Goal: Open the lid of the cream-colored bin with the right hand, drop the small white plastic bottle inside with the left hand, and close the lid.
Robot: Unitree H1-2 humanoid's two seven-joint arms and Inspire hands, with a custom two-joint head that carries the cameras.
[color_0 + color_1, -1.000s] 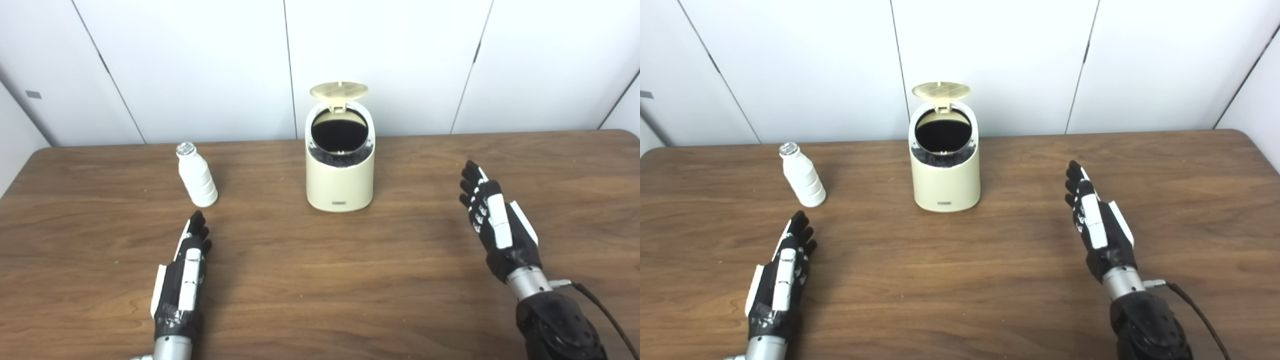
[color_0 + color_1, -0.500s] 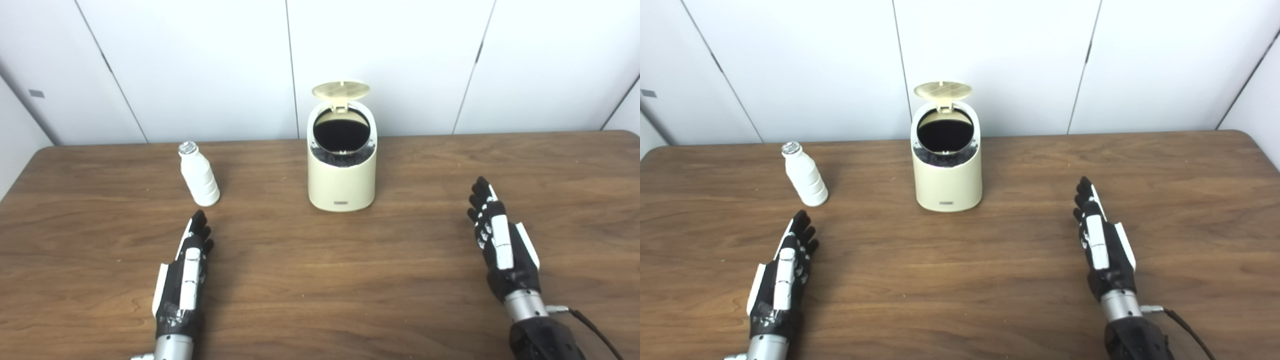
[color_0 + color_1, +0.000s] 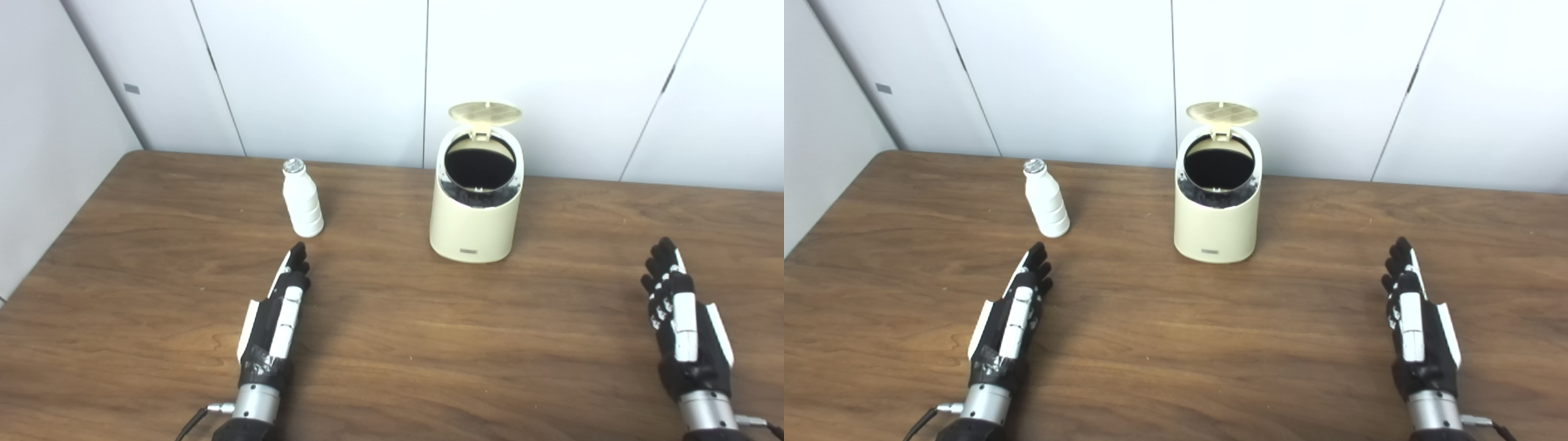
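1. Lid [image 3: 484, 113] of the cream bin [image 3: 475, 226] stands tipped up at the back; the dark mouth is exposed. I judge the opening step done, the bottle step next.
2. Small white bottle [image 3: 302, 200] stands upright on the desk [image 3: 392, 343], cap up, long axis vertical, left of the bin and well apart from it.
3. My left hand [image 3: 274, 321] lies low over the desk, fingers [image 3: 297, 262] stretched out straight and side by side, holding nothing. The bottle sits just ahead of those fingertips, a shade to the right of their line, near but not touching.
4. My right hand [image 3: 683, 321] rests far out on the right side, fingers also extended and empty, well apart from both bin and bottle.
5. Left hand is plainly the nearer one. My read: a short forward reach, then wrap around the upright body from the side.
6. Risk: nudging the bottle over with the fingertips before they close.
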